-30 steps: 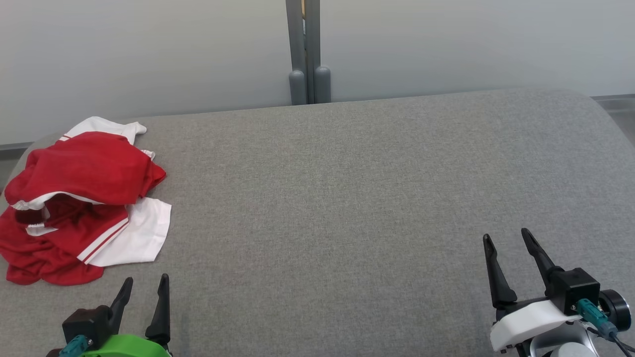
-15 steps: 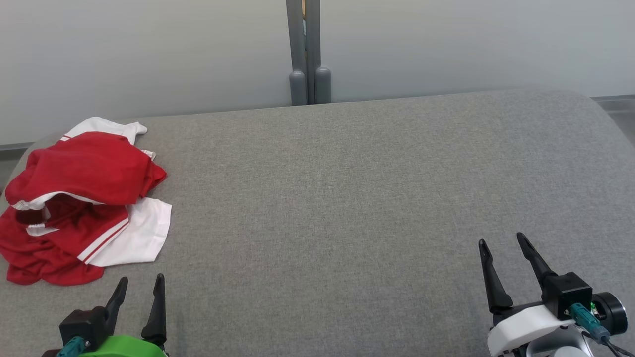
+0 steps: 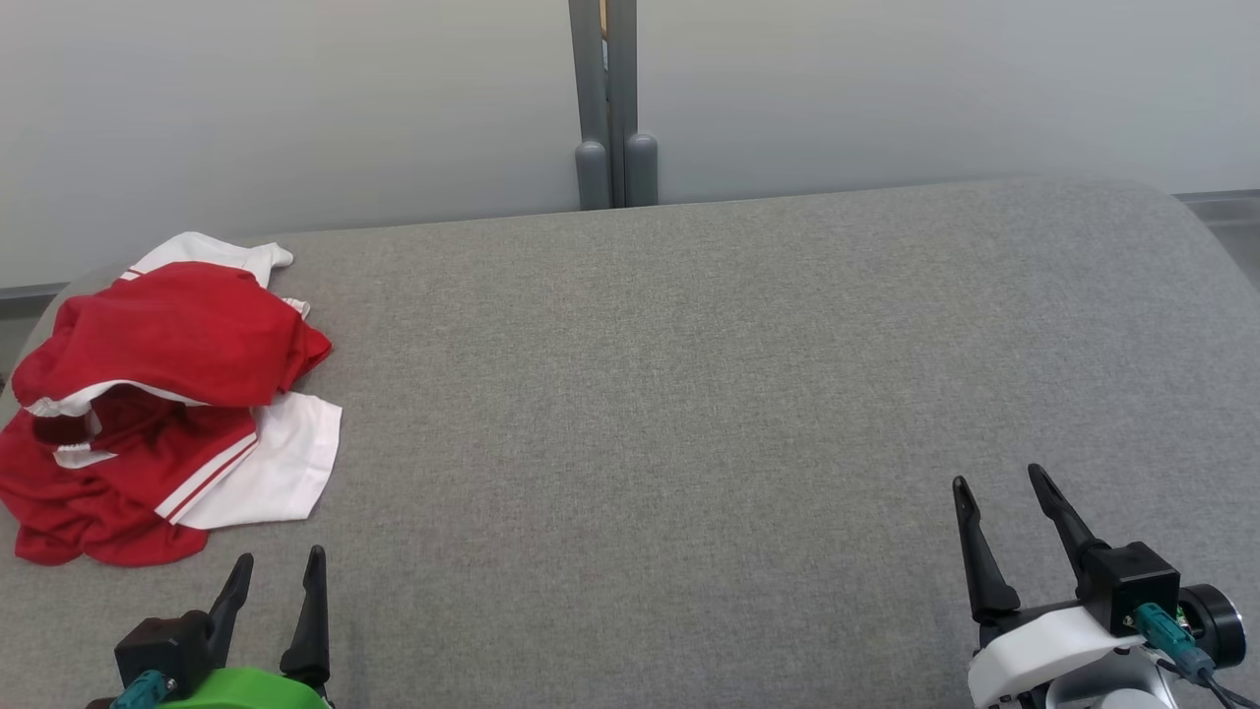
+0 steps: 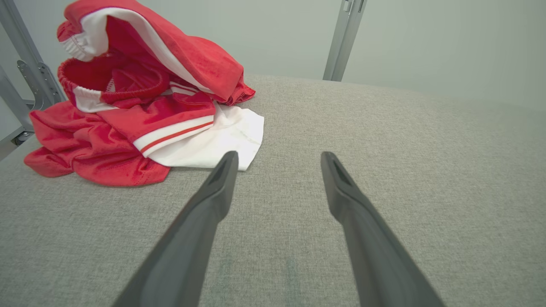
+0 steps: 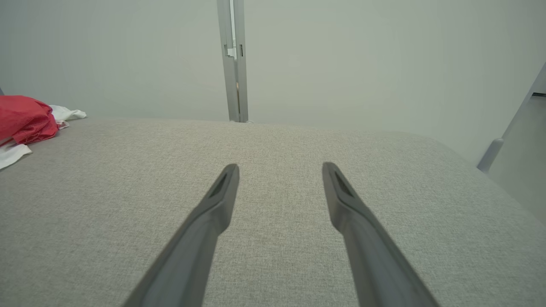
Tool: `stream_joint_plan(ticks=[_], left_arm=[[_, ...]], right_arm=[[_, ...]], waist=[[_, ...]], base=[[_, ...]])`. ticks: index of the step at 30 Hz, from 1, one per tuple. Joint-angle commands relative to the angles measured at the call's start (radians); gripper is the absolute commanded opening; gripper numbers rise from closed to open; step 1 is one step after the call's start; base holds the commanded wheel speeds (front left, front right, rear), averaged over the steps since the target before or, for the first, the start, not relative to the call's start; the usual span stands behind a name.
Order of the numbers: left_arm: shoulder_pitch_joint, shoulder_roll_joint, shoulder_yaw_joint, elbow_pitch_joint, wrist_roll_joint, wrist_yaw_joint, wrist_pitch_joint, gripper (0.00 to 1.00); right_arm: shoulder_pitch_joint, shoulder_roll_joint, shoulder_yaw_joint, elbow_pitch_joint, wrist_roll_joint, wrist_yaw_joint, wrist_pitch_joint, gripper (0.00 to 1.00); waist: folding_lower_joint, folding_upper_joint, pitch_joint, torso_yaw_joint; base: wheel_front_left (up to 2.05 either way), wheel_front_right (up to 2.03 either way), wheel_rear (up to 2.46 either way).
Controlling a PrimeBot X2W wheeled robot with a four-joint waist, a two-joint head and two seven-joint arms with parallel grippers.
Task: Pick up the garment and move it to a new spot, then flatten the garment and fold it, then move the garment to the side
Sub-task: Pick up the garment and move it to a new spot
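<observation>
Left pincer (image 3: 280,556) was apart and empty, low over the gray fabric worktop (image 3: 689,394). Red-and-white shorts (image 3: 167,394) lay crumpled just ahead and left of it, untouched, with the white hem (image 4: 222,145) nearest its left finger. Right pincer (image 3: 997,477) was also apart and empty, with the shorts well off to its left. A gray post (image 3: 610,98) stood beyond the worktop's far edge.
</observation>
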Motion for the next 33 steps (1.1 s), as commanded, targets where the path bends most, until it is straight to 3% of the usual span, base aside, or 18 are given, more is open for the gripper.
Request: stream_joint_plan(ticks=[1, 14, 25, 33], left_arm=[[0.004, 0.007, 0.003, 0.002, -0.007, -0.003, -0.003, 1.00], [-0.014, 0.010, 0.014, -0.001, 0.008, -0.003, -0.003, 1.00], [-0.016, 0.017, 0.017, 0.004, 0.019, -0.003, -0.003, 1.00], [-0.013, 0.024, 0.025, 0.000, 0.013, -0.003, -0.003, 1.00]], right_arm=[[0.006, 0.001, -0.001, 0.001, 0.005, 0.000, -0.004, 1.00], [-0.003, 0.004, 0.009, -0.004, 0.005, 0.000, -0.004, 1.00], [-0.015, 0.003, 0.035, 0.007, 0.005, 0.000, -0.004, 1.00], [-0.038, 0.004, 0.071, 0.025, 0.012, 0.000, -0.004, 1.00]], waist=[[0.0000, 0.0000, -0.001, 0.001], [0.0000, 0.0000, -0.001, 0.057], [0.0000, 0.0000, -0.007, 0.257], [0.0000, 0.0000, -0.009, 0.323]], base=[[0.00, 0.00, 0.00], [0.00, 0.00, 0.00], [0.00, 0.00, 0.00], [0.00, 0.00, 0.00]])
